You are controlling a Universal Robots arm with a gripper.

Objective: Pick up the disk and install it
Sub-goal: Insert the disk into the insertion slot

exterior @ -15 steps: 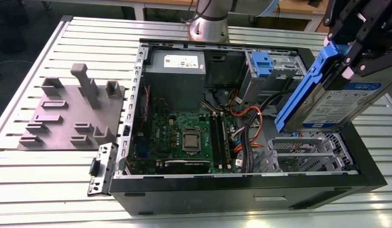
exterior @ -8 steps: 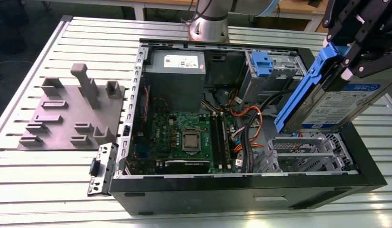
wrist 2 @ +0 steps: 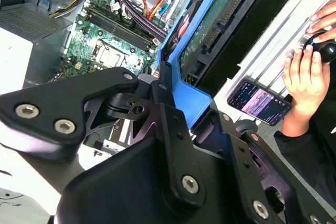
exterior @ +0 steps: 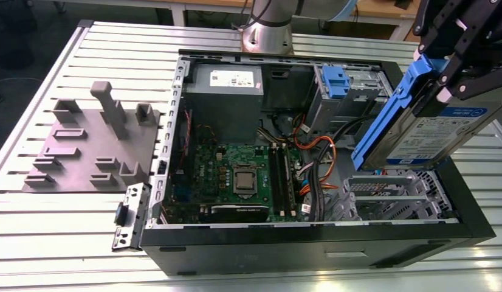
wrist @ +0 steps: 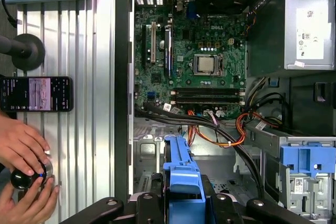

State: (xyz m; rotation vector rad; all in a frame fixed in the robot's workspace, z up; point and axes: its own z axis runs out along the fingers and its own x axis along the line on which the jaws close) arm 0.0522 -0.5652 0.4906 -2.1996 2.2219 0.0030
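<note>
My black gripper (exterior: 452,91) hangs at the exterior view's upper right, shut on the disk (exterior: 433,137). The disk is a silver-grey drive with a white-and-blue label, edged by a bright blue bracket (exterior: 387,118). It is tilted steeply, its lower end just above the metal drive cage (exterior: 389,194) at the near right corner of the open computer case (exterior: 316,243). In the second wrist view the gripper (wrist 2: 173,103) clamps the blue bracket (wrist 2: 184,85), and the disk's green circuit side (wrist 2: 220,19) faces the camera. The first wrist view has the bracket (wrist: 181,174) between the fingers (wrist: 152,205).
Inside the case lie the motherboard (exterior: 234,176), orange and black cables (exterior: 316,152), a grey power supply (exterior: 226,85) and a blue tab (exterior: 336,82) in a far bay. A grey fixture plate (exterior: 89,146) stands at the exterior view's left. A person's hands (wrist: 23,150) and a phone (wrist: 37,94) are beside the case.
</note>
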